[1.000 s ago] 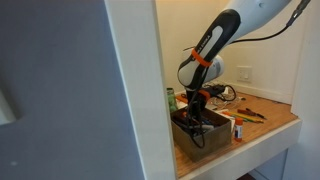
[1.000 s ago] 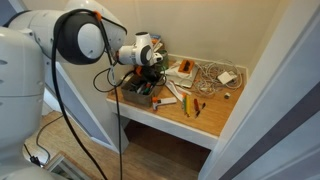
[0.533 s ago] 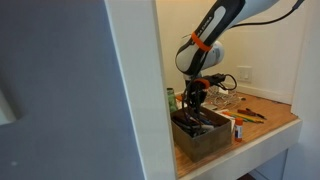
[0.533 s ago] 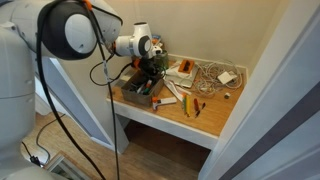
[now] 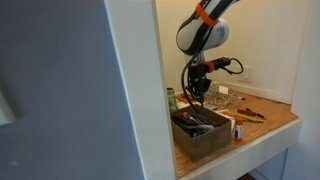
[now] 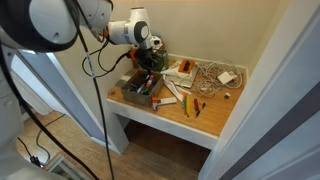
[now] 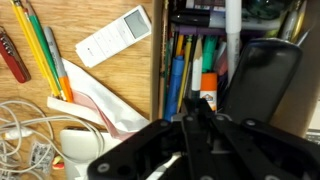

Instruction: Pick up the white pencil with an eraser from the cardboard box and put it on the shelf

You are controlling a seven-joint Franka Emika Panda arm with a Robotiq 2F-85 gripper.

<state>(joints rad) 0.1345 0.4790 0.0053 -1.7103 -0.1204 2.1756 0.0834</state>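
Observation:
The cardboard box [image 5: 205,140] stands at the shelf's front corner, full of pens and markers; it also shows in the other exterior view [image 6: 128,94] and the wrist view [image 7: 160,60]. My gripper [image 5: 196,92] hangs above the box in both exterior views [image 6: 150,62]. In the wrist view its fingers [image 7: 195,105] are closed together, and a thin pale stick, apparently the white pencil [image 7: 193,88], shows between the tips. It is too small to make out in the exterior views. The wooden shelf [image 5: 270,125] [image 6: 215,115] lies beneath the box.
A white remote [image 7: 115,35], yellow and green pencils [image 7: 40,50], a white cable bundle [image 6: 208,72] and a white adapter [image 6: 227,77] lie on the shelf. Another white stick [image 7: 232,30] and a black object [image 7: 262,85] rest in the box. White walls enclose the shelf.
My gripper has risen out of the cardboard box and now hangs well above it. The arm has swung upward. The things on the shelf have not moved.

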